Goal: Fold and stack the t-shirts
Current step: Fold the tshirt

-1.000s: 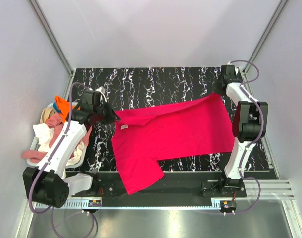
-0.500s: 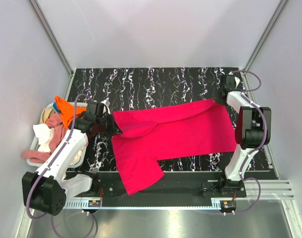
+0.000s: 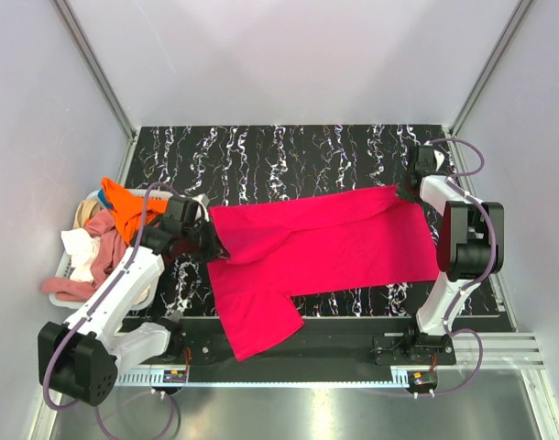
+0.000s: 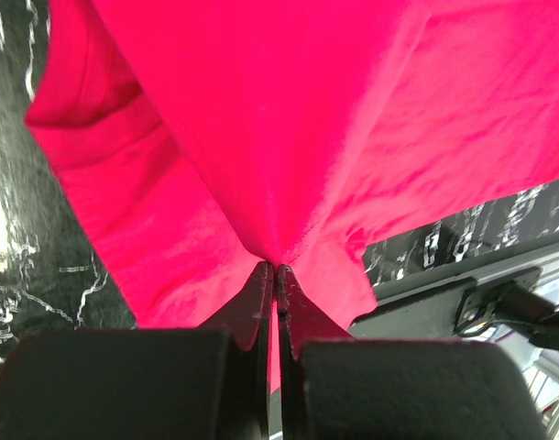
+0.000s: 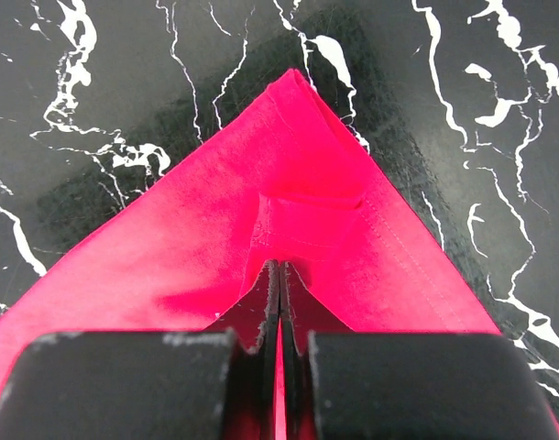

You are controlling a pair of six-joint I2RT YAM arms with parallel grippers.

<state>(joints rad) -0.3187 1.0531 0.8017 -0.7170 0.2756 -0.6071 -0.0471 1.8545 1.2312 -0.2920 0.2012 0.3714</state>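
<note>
Top external: left hand (image 3: 210,240), right hand (image 3: 404,190) each clamped on red t-shirt (image 3: 334,243) (opposite ends), arms spread.

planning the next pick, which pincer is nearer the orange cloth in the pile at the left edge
Left. The left pincer is close beside the crumpled orange cloth, gripping the pinkish-red t-shirt; the right pincer grips that shirt's opposite corner, far across the table.

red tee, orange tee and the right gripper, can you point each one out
red tee (image 3: 344,240), top external view, middle of its spread body
orange tee (image 3: 120,203), top external view, its crumpled upper fold
right gripper (image 5: 278,268), right wrist view, between the fingertips, shut on the red tee's corner
</note>
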